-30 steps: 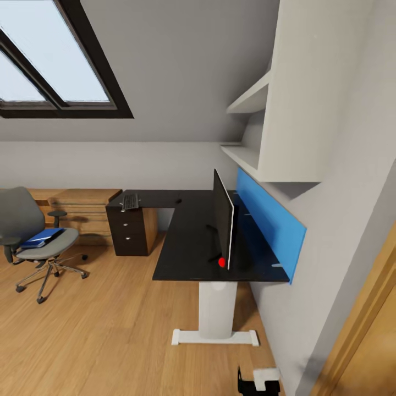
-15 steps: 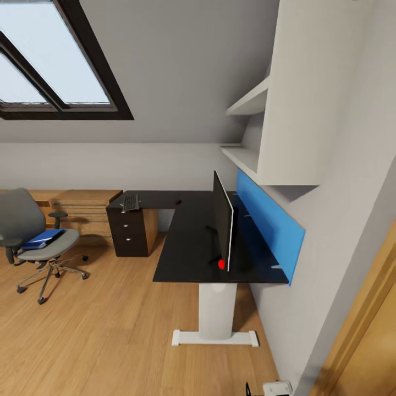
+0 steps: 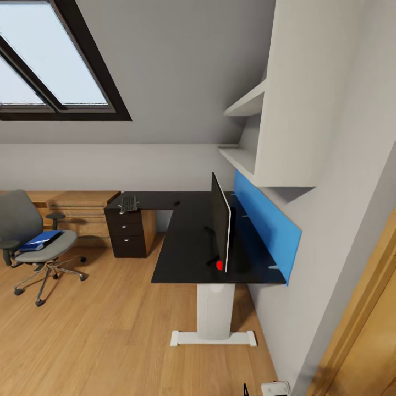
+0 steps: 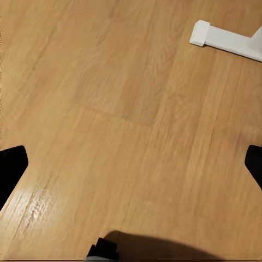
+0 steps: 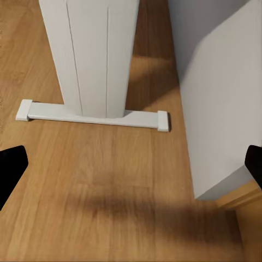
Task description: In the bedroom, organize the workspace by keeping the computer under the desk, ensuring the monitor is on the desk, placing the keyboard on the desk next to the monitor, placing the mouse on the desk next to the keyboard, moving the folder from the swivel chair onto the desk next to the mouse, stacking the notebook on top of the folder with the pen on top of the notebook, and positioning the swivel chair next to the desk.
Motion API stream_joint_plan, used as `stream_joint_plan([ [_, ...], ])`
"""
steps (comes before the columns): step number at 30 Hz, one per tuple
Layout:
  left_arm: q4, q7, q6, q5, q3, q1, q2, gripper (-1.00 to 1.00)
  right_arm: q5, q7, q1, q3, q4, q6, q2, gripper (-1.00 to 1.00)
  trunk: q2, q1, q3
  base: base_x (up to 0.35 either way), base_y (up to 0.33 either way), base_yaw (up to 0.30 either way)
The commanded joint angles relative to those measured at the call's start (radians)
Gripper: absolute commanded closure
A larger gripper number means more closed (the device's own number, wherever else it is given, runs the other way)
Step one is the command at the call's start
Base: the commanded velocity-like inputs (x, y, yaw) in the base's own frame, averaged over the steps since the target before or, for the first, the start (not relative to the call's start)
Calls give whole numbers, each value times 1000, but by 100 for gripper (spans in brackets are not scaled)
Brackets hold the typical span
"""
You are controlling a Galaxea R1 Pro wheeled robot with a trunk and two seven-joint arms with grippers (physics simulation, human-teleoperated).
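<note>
Heading for the folder [image 3: 43, 238], I am seeing it lying blue on the seat of the swivel chair [image 3: 33, 242] at the far left, well apart from the desk [image 3: 190, 242]. The monitor [image 3: 221, 225] is standing edge-on along the desk's right side, and the keyboard [image 3: 128, 204] is lying on the far wing above the drawer unit [image 3: 130, 231]. I am not making out the mouse, notebook, pen or computer from here.

My judgement is that I am at the driving stage, so doing it well means rolling the base left across the wooden floor [image 3: 99, 330], steering wide of the white desk leg [image 3: 214, 311] and its foot bar, and stopping square to the chair seat so an arm can reach the folder flat.

Both wrist views are looking down at floor: the left gripper [image 4: 131, 164] is spread wide with nothing between its fingers, and the right gripper [image 5: 131, 166] is likewise wide and carrying nothing.

The drawers are shut, so I cannot tell their contents; the wall shelves [image 3: 247, 129] are looking bare from this angle.
</note>
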Motion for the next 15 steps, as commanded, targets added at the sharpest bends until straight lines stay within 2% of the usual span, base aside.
stream_joint_plan([
  [1,6,1,-3,-1,3,-1,0,-100,-2,-7,-1,8,2,-3,1,-100,-1,0,-2,0,0,29],
  [4,35,0,-4,-2,2,-1,0,-100,-2,-7,-1,8,2,-2,6,-100,-1,0,-2,0,0,143],
  [10,62,-12,-4,-6,-1,-1,1,-100,-5,-6,-1,6,2,-1,9,-100,-1,0,-2,0,8,233],
  [15,65,-14,-4,-5,-1,-1,2,-100,-15,-6,-1,7,2,-1,9,-100,-1,0,-2,0,162,265],
])
